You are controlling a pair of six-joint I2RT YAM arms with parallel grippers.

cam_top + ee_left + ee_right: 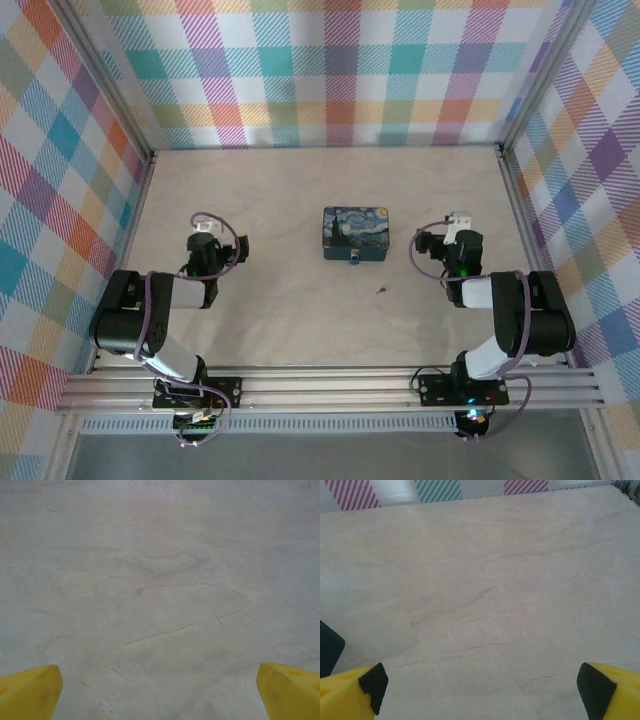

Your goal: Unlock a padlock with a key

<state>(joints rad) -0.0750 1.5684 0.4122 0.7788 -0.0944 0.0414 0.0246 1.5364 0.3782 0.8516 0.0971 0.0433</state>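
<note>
Overhead: padlock (pixel 355 258) beside tin (pixel 357 233), key (pixel 384 290) apart (wrist cameras face table (pixel 160 580)).

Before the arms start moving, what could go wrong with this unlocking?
The key is a tiny speck flat on the table; the right gripper may push it away instead of pinching it. The padlock sits at the tin's near side, so the left gripper might knock the tin.

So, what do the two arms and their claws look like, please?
The left arm and right arm have black joints, white links and looping purple cables. The left claw has wedge-shaped yellow fingers; the right claw has the same, with black pads.
</note>
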